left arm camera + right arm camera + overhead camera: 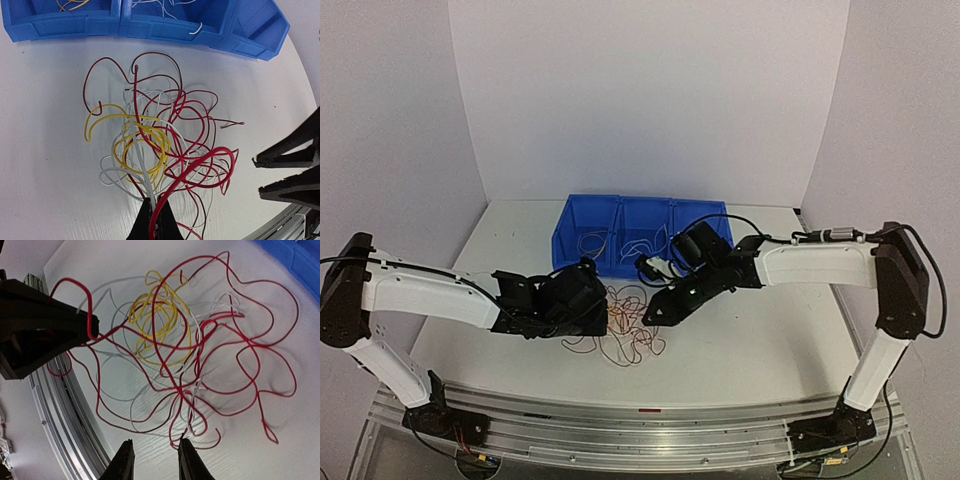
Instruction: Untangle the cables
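nearest the left wrist lens, the left jaws are pinched tight on more than one strand; the right jaws stand apart, empty, just beside the heap. the white bench (770,340) carries a blue plastic three-compartment bin (582,215), a few wires inside, and in front of it the tangle of thin red, white and yellow cables (625,325). the held strands are bright red and white wires. likely step: drawing them free; next, the right jaws must pin the neighbouring loops

Clad in white on left arm (420,292) and right arm (815,266), black at joints and bases. Strung with thin black wiring (720,215). Tipped with 2 black wedge-shaped fingers (121,462) each.
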Tool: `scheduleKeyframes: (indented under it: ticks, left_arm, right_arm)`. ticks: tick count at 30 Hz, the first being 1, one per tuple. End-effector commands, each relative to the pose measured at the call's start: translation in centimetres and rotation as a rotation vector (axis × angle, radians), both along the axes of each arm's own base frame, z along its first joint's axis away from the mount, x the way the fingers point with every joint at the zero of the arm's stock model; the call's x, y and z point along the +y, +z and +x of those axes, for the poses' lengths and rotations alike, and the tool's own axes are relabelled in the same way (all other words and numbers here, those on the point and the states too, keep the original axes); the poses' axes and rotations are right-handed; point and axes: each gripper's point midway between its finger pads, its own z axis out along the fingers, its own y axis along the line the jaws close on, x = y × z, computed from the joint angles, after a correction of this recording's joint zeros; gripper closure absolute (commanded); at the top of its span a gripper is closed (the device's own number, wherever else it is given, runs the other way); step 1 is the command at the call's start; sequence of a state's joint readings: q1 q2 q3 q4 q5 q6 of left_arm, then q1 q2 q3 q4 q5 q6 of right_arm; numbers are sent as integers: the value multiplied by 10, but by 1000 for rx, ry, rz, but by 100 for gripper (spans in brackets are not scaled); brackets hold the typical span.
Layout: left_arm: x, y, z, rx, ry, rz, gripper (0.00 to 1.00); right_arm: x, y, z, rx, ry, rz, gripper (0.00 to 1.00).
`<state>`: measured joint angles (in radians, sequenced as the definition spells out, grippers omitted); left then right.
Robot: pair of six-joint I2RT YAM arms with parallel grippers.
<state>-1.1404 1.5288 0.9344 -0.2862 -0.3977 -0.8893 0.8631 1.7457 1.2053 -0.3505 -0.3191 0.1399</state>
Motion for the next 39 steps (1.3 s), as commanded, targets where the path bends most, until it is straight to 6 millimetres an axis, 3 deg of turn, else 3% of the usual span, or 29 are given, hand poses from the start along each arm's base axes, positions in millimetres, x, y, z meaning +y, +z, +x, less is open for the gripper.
scheduleKeyframes:
  ticks: [1, 7, 17, 21, 29, 31, 34, 37, 39]
  left_arm:
    - [-11, 20, -1, -17, -34, -68, 100]
    - [-15, 20, -4, -3, -51, -87, 100]
    - [-19, 26, -8, -6, -90, -98, 100]
    - [-17, 25, -10, 4, -101, -91, 100]
    - [-8, 23, -16, 16, -102, -96, 100]
    - [-7, 24, -17, 15, -103, -95, 100]
    - [-5, 23, -15, 16, -89, -83, 100]
    - [8, 21, -11, 30, 2, -50, 100]
    - [31, 12, -9, 53, 111, 16, 100]
  right_arm:
    - [28, 1, 17, -110, 116, 39, 71]
    - [32, -20, 34, -176, 141, -25, 63]
    - [37, -45, 46, -181, 131, -75, 64]
    - [29, -52, 60, -261, 115, -140, 64]
    - [19, -50, 67, -322, 106, -186, 64]
    - [24, -48, 65, -306, 113, -163, 68]
    - [24, -47, 71, -301, 60, -164, 100]
    - [3, -41, 97, -385, -123, -244, 100]
    - [-19, -32, 111, -421, -255, -289, 100]
